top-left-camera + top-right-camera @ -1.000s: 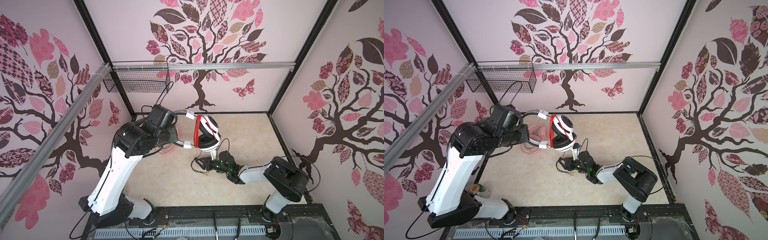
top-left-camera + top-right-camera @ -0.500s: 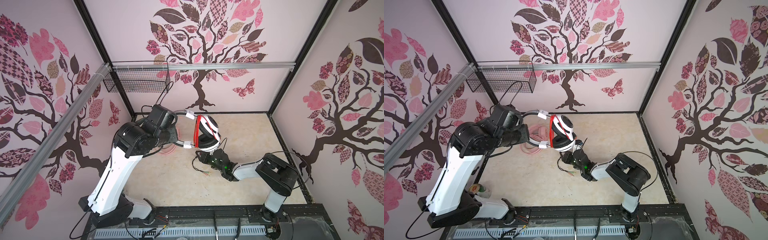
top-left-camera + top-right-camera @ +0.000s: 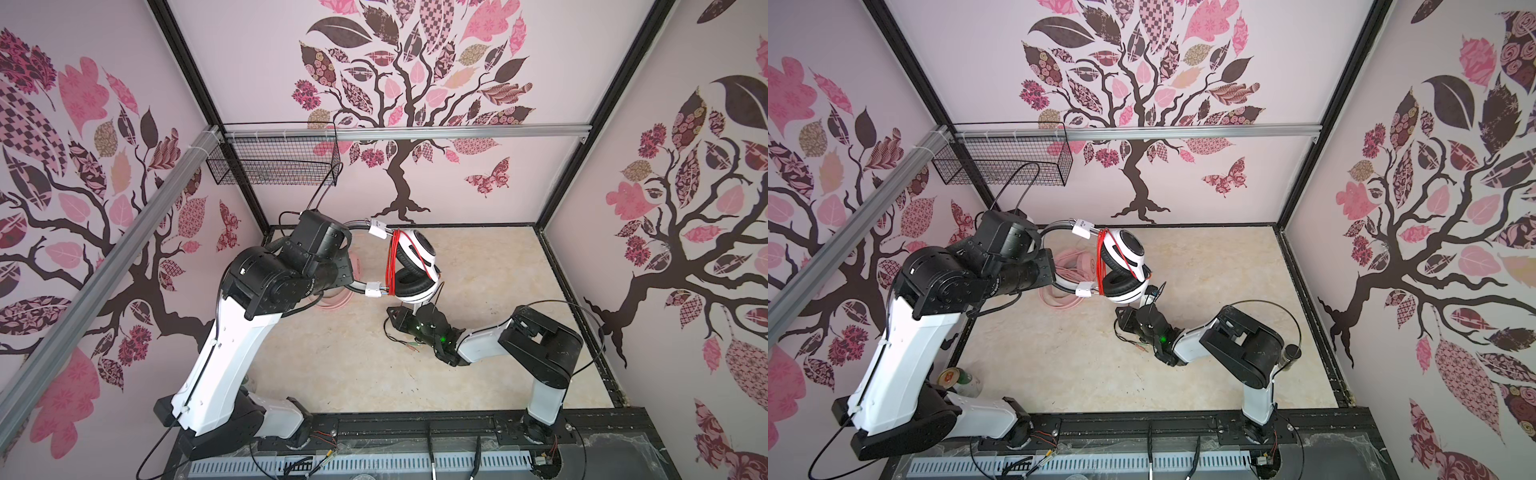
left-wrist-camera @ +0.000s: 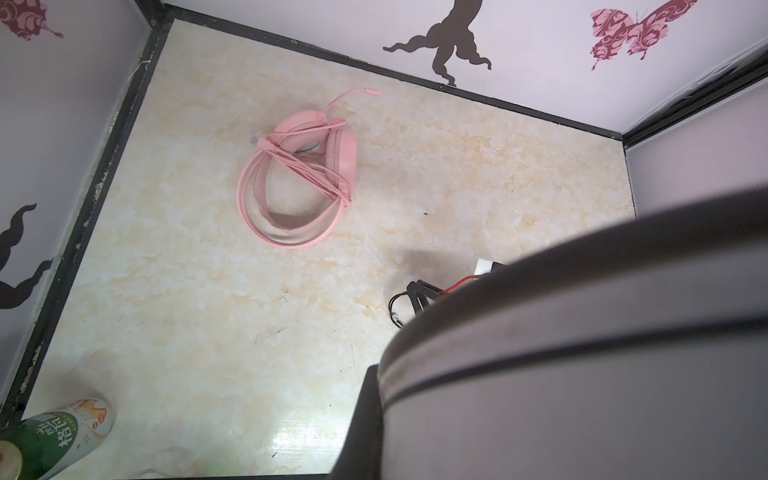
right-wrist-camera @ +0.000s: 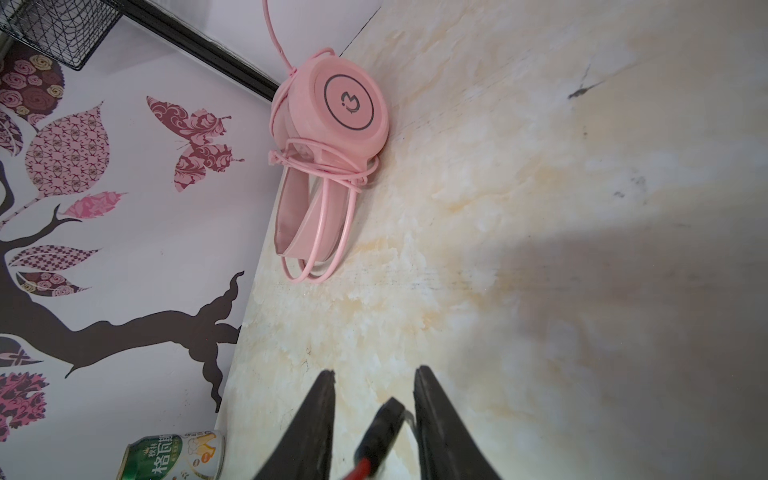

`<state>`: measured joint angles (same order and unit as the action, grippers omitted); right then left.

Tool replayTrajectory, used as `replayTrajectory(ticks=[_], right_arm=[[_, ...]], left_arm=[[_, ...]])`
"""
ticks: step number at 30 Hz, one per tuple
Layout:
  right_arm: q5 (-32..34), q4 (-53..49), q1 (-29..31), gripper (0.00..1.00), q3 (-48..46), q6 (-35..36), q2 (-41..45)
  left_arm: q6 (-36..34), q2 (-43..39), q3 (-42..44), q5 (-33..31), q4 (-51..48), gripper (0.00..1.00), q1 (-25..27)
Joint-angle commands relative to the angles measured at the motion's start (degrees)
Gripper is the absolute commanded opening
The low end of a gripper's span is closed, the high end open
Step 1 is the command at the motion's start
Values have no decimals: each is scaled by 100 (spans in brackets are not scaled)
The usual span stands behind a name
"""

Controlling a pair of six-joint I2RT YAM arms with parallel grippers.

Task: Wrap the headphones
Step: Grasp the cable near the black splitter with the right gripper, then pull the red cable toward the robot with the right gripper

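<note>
Mid-frame in both top views, white headset [image 3: 415, 266] is clamped by left end effector [image 3: 1046, 268]; right end effector [image 5: 374, 370] is parted around its cable end [image 5: 382, 428]; pink headset [image 3: 1068, 266] is seen just left, on desk [image 3: 1204, 291].

Left arm [image 3: 232, 357]: raised, elbow bent, wrist level; left gripper [image 3: 1049, 269] clamped tight on band of white-and-black headphones [image 3: 419, 249], which jut ahead of the claw. Right arm [image 3: 536, 345]: low, folded, forearm stretched behind its claw; right gripper [image 5: 374, 372] fingers [image 5: 320, 415] parted, gap between tips
</note>
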<state>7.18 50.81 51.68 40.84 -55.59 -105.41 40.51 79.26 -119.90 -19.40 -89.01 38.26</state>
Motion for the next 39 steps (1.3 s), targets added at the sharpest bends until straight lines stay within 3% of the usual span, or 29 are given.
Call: replayTrajectory(ticks=[1, 10, 13, 20, 25, 28, 32, 39], right_arm=[[141, -50, 52, 33, -1, -52, -154], [107, -14, 99, 11, -15, 11, -172], [50, -293, 145, 10, -21, 181, -93], [-212, -1208, 431, 5, -661, 1754, 839], [-712, -2391, 678, 2, -928, 3055, 1746], [-1037, -3440, 898, 2, -652, 3633, 1956], [-818, -4400, 1465, 2, -201, 4167, 1927], [-334, -5226, 2211, 2, 540, 4582, 1703]], left_arm=[[132, -166, -16, 17, 470, 0, -13], [150, -212, 1, -34, 463, 0, -6], [183, -174, -31, -152, 430, 0, -20], [237, -26, -262, -750, 334, 0, -81], [337, -26, -98, -1097, 566, 0, -171], [520, -14, 101, -732, 752, 0, -435], [757, -16, 460, 158, 1062, 0, -920], [922, -2, 677, 426, 1249, 0, -994]])
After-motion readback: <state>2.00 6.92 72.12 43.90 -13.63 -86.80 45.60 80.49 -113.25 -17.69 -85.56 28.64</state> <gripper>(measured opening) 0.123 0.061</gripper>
